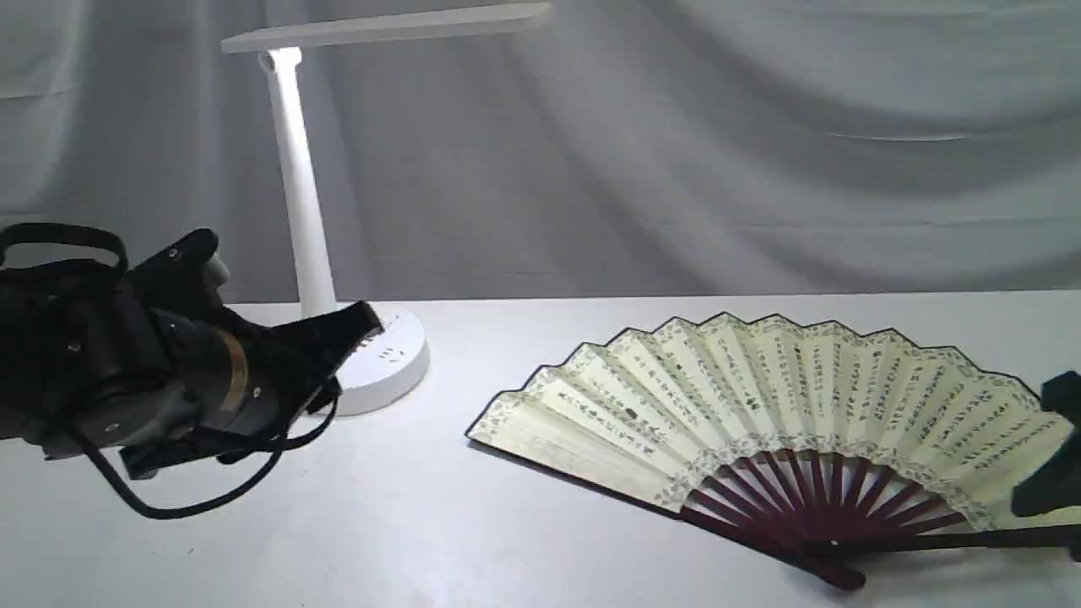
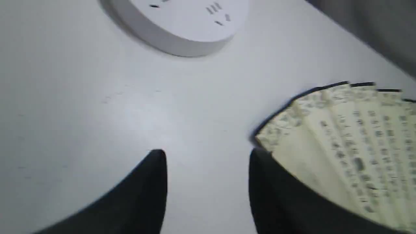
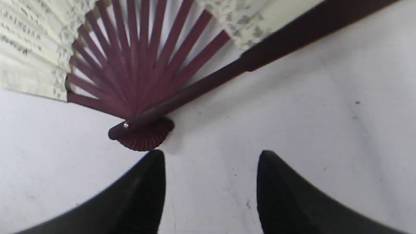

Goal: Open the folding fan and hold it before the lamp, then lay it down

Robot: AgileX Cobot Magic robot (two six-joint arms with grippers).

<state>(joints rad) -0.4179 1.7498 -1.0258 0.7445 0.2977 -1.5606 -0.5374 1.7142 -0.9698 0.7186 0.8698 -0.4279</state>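
Observation:
The folding fan (image 1: 760, 422) lies spread flat on the white table, cream leaf with black calligraphy, maroon ribs meeting at the pivot (image 3: 126, 125). The white lamp (image 1: 297, 181) stands at the back left, its round base (image 2: 182, 26) with socket holes on the table. My left gripper (image 2: 208, 156) hovers open over bare table between the lamp base and the fan's left edge (image 2: 341, 143). My right gripper (image 3: 211, 156) is open above the table just beside the fan's pivot and guard, holding nothing; only its dark edge (image 1: 1051, 473) shows in the exterior view.
A grey draped cloth (image 1: 718, 143) hangs behind the table. The left arm's black body and cable (image 1: 143, 371) hang over the table's left front. Bare table (image 1: 405, 515) lies between the lamp and the fan.

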